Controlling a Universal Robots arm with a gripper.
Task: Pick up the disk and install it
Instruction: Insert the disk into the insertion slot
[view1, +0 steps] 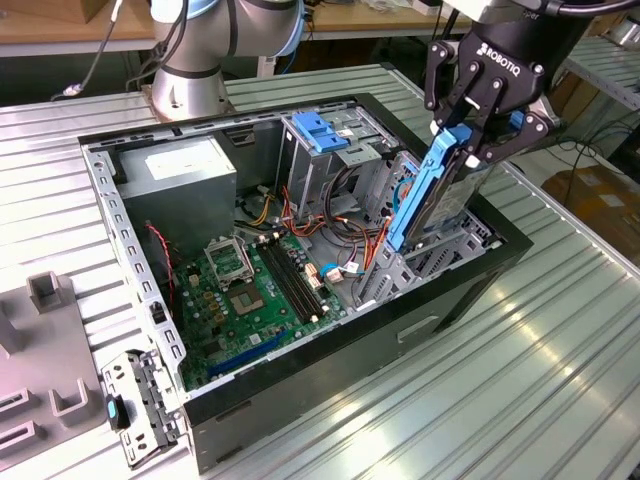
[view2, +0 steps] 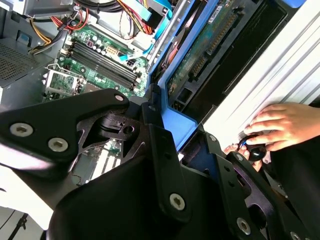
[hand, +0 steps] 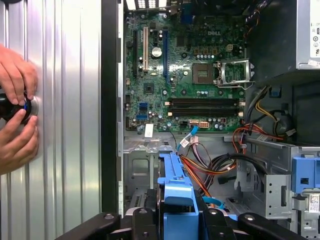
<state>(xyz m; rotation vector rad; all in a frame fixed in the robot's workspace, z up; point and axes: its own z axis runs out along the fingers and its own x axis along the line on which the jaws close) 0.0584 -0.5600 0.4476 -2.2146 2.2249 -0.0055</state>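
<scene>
The disk (view1: 425, 200) stands on edge, tilted, with its blue carrier rail (view1: 415, 195) facing the camera. Its lower end is at the grey drive cage (view1: 440, 255) at the exterior view's right side of the open computer case (view1: 330, 370). My gripper (view1: 462, 140) is shut on the disk's upper end. In the second wrist view the disk's green circuit-board underside (view2: 207, 45) and its blue rail (view2: 175, 122) run away from the black fingers (view2: 157, 135). In the first wrist view the blue rail (hand: 175, 195) rises between the fingers (hand: 142, 222) above the case interior.
The green motherboard (view1: 245, 290), a grey power-supply box (view1: 185, 170), a blue bracket on the upper cage (view1: 318, 130) and orange cables (view1: 365, 235) fill the case. A person's hands (hand: 15, 115) hold a black knob on the ribbed table (view1: 520, 380) beside the case. The arm's base (view1: 190, 90) stands behind.
</scene>
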